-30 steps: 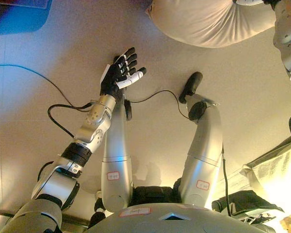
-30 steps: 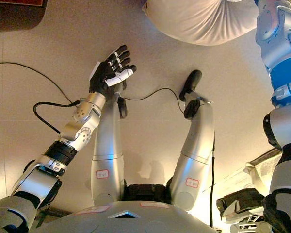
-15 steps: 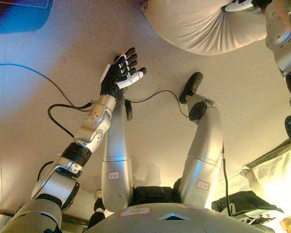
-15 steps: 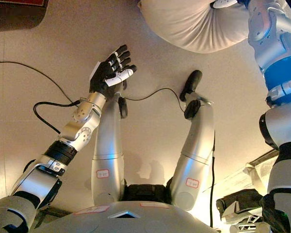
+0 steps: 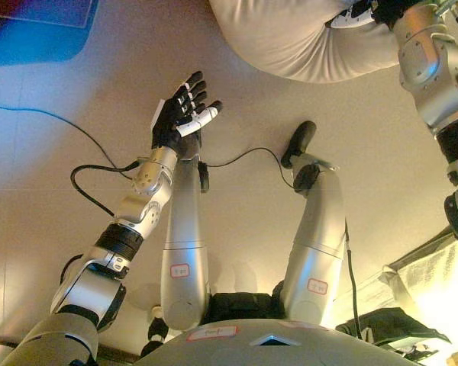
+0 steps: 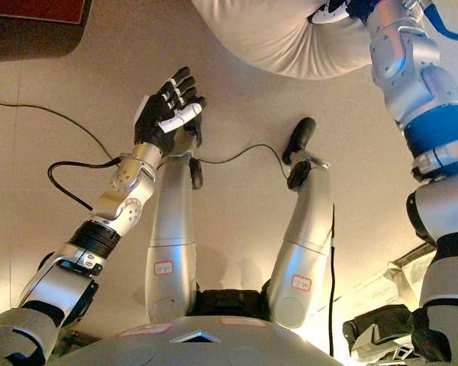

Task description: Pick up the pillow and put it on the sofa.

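Nearest the camera, at the lower right and well short of the pillow [image 5: 290,38], lies a pale, light-washed edge of cloth [image 5: 431,278]; it may belong to the sofa, but too little shows to say. No container appears in either view.

Farther out, to the left of the pillow and lower in the view, the left hand [image 5: 179,114] is raised above the tan floor [image 5: 76,198], palm turned toward the pillow. Its fingers [image 5: 192,85] are straight and spread, holding nothing and touching nothing. Held like that, it looks ready to come in as a second support under or against the pillow's free side, though that is only a reading of the pose.

Farthest away, at the top of the view, the big cream pillow hangs clear of the floor, its cloth drawn into creases toward its right end. There the right hand [image 5: 359,11] meets it, at the very top edge. Its white-tipped fingers seem bunched into the gathered cloth, which would explain the puckering and why the pillow hangs lifted from one end; how tightly they close cannot be told, as most of the hand is cut off.

The pickup seems under way, the placing not yet done.
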Motion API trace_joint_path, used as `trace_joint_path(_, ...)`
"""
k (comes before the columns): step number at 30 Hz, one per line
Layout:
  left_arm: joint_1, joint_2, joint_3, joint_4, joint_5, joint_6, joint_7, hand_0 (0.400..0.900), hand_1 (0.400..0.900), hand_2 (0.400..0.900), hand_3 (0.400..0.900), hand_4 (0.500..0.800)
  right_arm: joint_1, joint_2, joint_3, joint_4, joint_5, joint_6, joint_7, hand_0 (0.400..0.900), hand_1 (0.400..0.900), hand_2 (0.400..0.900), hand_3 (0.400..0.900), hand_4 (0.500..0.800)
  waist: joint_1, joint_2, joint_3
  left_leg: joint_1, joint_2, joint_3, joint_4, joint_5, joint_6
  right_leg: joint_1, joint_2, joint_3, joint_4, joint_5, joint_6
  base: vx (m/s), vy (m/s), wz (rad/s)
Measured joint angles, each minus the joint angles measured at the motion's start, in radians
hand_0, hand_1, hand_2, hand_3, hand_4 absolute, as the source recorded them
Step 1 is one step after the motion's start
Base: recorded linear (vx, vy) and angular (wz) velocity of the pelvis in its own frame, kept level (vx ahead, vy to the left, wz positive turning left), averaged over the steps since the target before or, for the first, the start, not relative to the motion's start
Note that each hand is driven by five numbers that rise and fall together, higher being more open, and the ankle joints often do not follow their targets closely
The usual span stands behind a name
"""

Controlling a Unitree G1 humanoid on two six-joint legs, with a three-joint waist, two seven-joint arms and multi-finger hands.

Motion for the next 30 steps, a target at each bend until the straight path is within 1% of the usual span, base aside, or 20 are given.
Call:
trace_joint_path(5,0.009,-0.006,0.009,0.014,0.019,0.002,0.013,0.9,0.9,0.9,0.9,0.8,0.115,-0.004,-0.079,-0.105,-0.039,0.0,-0.018,0.4,0.4,0.4,0.4,0.5,-0.001,-0.004,-0.001,0.106,0.005,0.014,-0.06,0.006,0.005,0.104,0.01,-0.001,-0.066,0.013,0.01,0.01,-0.003,-0.08)
trace_joint_path(9,0.025,-0.009,0.016,0.016,0.067,0.006,0.013,0.9,0.9,0.9,0.9,0.8,0.195,-0.01,-0.118,-0.178,-0.067,0.0,-0.019,0.4,0.4,0.4,0.4,0.5,-0.029,-0.009,0.0,0.209,0.006,0.026,-0.118,0.009,0.01,0.21,0.016,-0.008,-0.133,0.027,0.02,0.05,-0.017,-0.04)
trace_joint_path(11,0.036,-0.01,0.017,0.019,0.095,0.011,0.013,0.9,0.9,0.9,0.9,0.8,0.247,-0.015,-0.135,-0.213,-0.076,-0.001,-0.019,0.4,0.4,0.4,0.4,0.5,-0.024,-0.01,0.0,0.274,0.014,0.028,-0.155,0.011,0.011,0.277,0.03,-0.009,-0.18,0.039,0.026,0.05,-0.026,0.01)
trace_joint_path(13,0.046,-0.012,0.019,0.021,0.099,0.016,0.013,0.9,0.9,0.9,0.9,0.8,0.3,-0.019,-0.159,-0.245,-0.082,-0.001,-0.019,0.4,0.4,0.4,0.4,0.5,-0.025,-0.012,0.0,0.348,0.014,0.038,-0.201,0.017,0.013,0.345,0.033,-0.013,-0.217,0.041,0.03,0.07,-0.03,-0.01)
trace_joint_path(16,0.058,-0.012,0.041,0.035,0.127,0.016,0.012,0.9,0.9,0.9,0.9,0.8,0.343,-0.027,-0.187,-0.295,-0.105,-0.003,-0.019,0.4,0.4,0.4,0.4,0.5,-0.027,-0.014,-0.001,0.428,0.02,0.04,-0.247,0.022,0.011,0.424,0.045,-0.016,-0.261,0.046,0.033,0.07,-0.04,0.02)
trace_joint_path(19,0.072,-0.013,0.044,0.047,0.136,0.018,0.01,0.9,0.9,0.9,0.9,0.8,0.375,-0.029,-0.199,-0.315,-0.107,-0.006,-0.018,0.4,0.4,0.4,0.4,0.5,-0.032,-0.017,-0.001,0.508,0.025,0.036,-0.29,0.028,0.005,0.509,0.052,-0.037,-0.301,0.047,0.034,0.1,-0.038,0.01)
trace_joint_path(23,0.109,-0.016,0.049,0.054,0.138,0.023,-0.016,0.9,0.9,0.9,0.9,0.8,0.432,-0.031,-0.225,-0.352,-0.107,-0.008,-0.014,0.4,0.4,0.4,0.4,0.5,-0.027,-0.02,-0.001,0.625,0.034,0.038,-0.355,0.037,0.002,0.628,0.064,-0.052,-0.364,0.053,0.038,0.12,-0.026,-0.01)
trace_joint_path(26,0.151,-0.018,0.059,0.055,0.157,0.039,-0.036,0.9,0.9,0.9,0.9,0.8,0.479,-0.033,-0.246,-0.402,-0.108,-0.012,-0.006,0.4,0.4,0.4,0.4,0.5,-0.025,-0.02,-0.002,0.722,0.039,0.042,-0.417,0.049,0.003,0.73,0.076,-0.062,-0.436,0.072,0.044,0.13,-0.013,0.0)
trace_joint_path(28,0.171,-0.019,0.067,0.055,0.167,0.043,-0.056,0.9,0.9,0.9,0.9,0.8,0.527,-0.034,-0.302,-0.46,-0.111,-0.023,0.005,0.4,0.4,0.4,0.4,0.5,-0.025,-0.02,-0.002,0.77,0.043,0.046,-0.451,0.055,0.004,0.784,0.084,-0.068,-0.484,0.087,0.048,0.13,-0.001,-0.01)
trace_joint_path(30,0.19,-0.019,0.07,0.055,0.173,0.049,-0.068,0.9,0.9,0.9,0.9,0.8,0.549,-0.035,-0.334,-0.488,-0.111,-0.032,0.014,0.4,0.4,0.4,0.4,0.5,-0.026,-0.019,-0.003,0.816,0.047,0.049,-0.48,0.06,0.005,0.837,0.089,-0.076,-0.529,0.101,0.052,0.12,0.001,-0.02)
